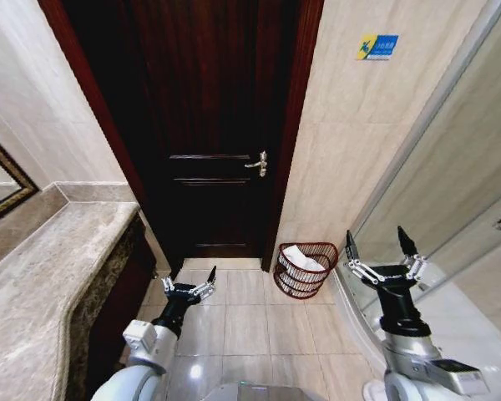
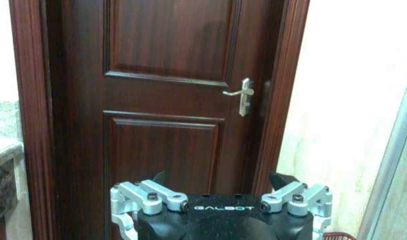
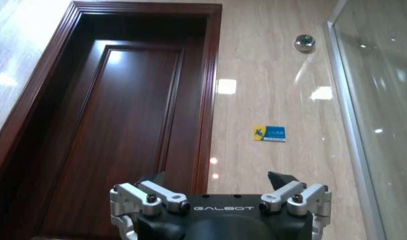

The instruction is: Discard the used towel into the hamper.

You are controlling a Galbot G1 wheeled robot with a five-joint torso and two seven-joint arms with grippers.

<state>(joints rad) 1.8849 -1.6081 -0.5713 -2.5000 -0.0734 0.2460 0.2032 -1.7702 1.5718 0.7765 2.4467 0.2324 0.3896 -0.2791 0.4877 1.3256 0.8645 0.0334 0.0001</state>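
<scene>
- The hamper (image 1: 306,269) stood on the tiled floor (image 1: 246,322), against the beige wall just right of the dark wooden door (image 1: 204,125).
- Inside the hamper lay a white towel (image 1: 304,258), crumpled, its top showing at about rim level through the open top.
- The hamper was a reddish-brown wire basket with horizontal bands; pale cloth also showed through its weave.
- In the left wrist view, only a sliver of the hamper's red rim (image 2: 338,235) appeared at the frame's edge.
- The left gripper (image 1: 189,289) was held level near the marble counter (image 1: 42,284), its 2 fingers spread apart and holding nothing.
- The right gripper (image 1: 381,244) was raised beside the glass shower panel (image 1: 459,167), just right of the hamper, its 2 fingers wide apart and empty.
- Both grippers were apart from the hamper; neither touched it.
- A silver handle (image 1: 260,164) sat on the door's right side, and a small blue-and-yellow sign (image 1: 377,47) was stuck high on the wall.
</scene>
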